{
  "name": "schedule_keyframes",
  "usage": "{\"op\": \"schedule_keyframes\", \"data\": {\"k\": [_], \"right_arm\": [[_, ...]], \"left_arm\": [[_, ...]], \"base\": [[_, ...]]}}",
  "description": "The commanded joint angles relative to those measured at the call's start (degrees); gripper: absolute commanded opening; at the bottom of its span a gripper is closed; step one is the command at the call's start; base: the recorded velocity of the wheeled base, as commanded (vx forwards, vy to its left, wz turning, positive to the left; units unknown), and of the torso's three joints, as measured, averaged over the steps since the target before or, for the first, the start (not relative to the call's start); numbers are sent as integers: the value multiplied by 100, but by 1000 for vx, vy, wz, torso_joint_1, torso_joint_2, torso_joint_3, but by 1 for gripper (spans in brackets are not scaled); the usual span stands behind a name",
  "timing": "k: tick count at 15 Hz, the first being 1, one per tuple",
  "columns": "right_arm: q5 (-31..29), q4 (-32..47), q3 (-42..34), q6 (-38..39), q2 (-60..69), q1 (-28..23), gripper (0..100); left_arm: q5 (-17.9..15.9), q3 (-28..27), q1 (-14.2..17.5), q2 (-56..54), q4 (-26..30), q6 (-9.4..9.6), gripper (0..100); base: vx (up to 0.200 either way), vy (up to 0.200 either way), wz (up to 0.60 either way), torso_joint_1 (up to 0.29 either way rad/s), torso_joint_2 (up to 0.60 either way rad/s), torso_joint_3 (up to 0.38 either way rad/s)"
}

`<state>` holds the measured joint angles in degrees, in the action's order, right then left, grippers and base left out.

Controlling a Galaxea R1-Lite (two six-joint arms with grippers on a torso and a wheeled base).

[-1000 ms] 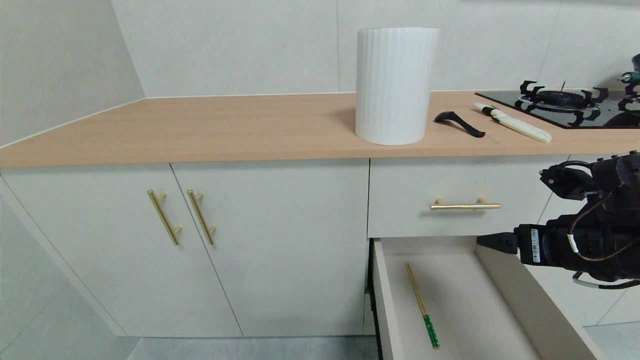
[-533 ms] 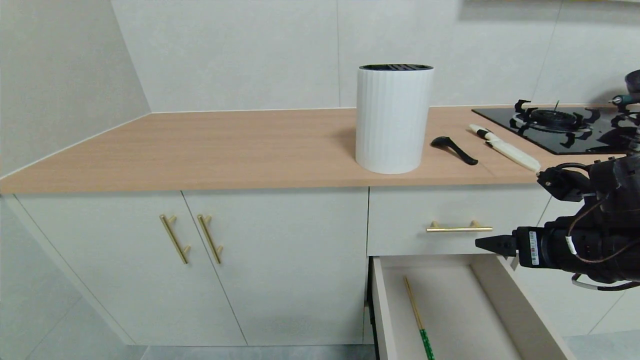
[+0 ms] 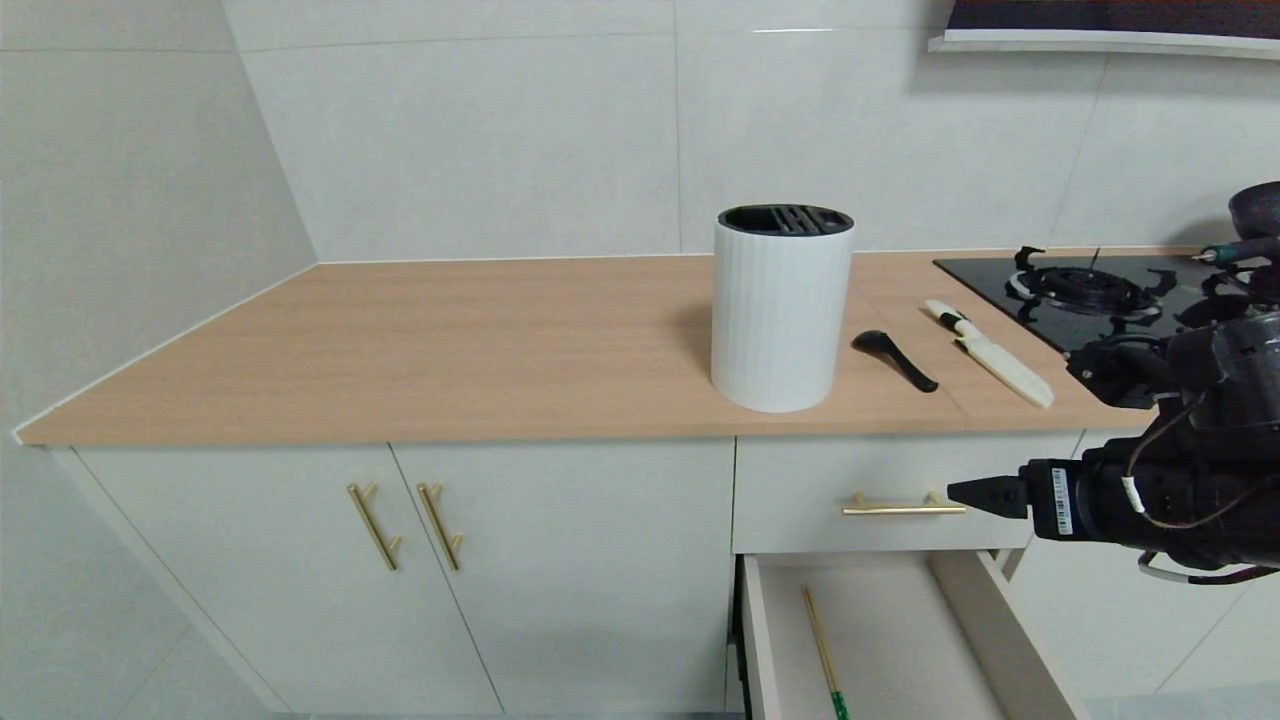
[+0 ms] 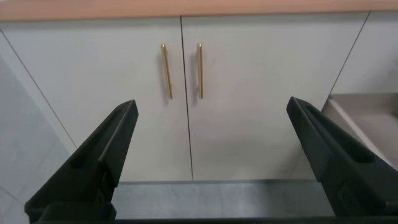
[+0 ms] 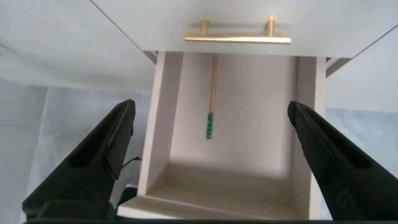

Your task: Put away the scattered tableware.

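A black spoon (image 3: 894, 358) and a white knife (image 3: 988, 352) lie on the wooden counter (image 3: 450, 350), right of a tall white ribbed holder (image 3: 781, 310) with a black slotted top. Below, a drawer (image 3: 965, 625) stands pulled out with chopsticks (image 3: 822, 655) lying in it, wooden with green ends. The chopsticks (image 5: 211, 99) lie lengthwise on the drawer floor (image 5: 261, 124). My right gripper (image 3: 985, 496) hangs open above the drawer, level with the upper drawer's brass handle (image 3: 900, 508). Nothing sits between the wide-spread fingers of the right gripper (image 5: 211, 162). My left gripper (image 4: 211, 162) is open and empty, facing the cabinet doors (image 4: 186, 93).
A black gas hob (image 3: 1090, 295) sits at the counter's right end, with a pot handle (image 3: 1225, 252) above it. Two cabinet doors with brass handles (image 3: 405, 525) are shut at the left. Tiled walls close the back and left.
The whole head picture has shifted downward as the camera rose. My right gripper has barely moved.
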<state>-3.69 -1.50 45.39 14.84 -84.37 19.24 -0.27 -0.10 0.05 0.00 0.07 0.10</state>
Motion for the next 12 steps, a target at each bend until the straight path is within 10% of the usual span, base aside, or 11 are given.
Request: {"op": "schedule_keyframes", "data": {"k": [1, 12], "right_arm": [[-9, 1, -3, 2, -97, 1, 100], [-61, -500, -12, -429, -545, -16, 100]], "left_arm": [[0, 1, 4, 0, 1, -1, 100], [0, 1, 4, 0, 1, -1, 100]], "base": [[0, 0, 0, 207, -481, -295], [0, 0, 0, 86, -190, -110]]}}
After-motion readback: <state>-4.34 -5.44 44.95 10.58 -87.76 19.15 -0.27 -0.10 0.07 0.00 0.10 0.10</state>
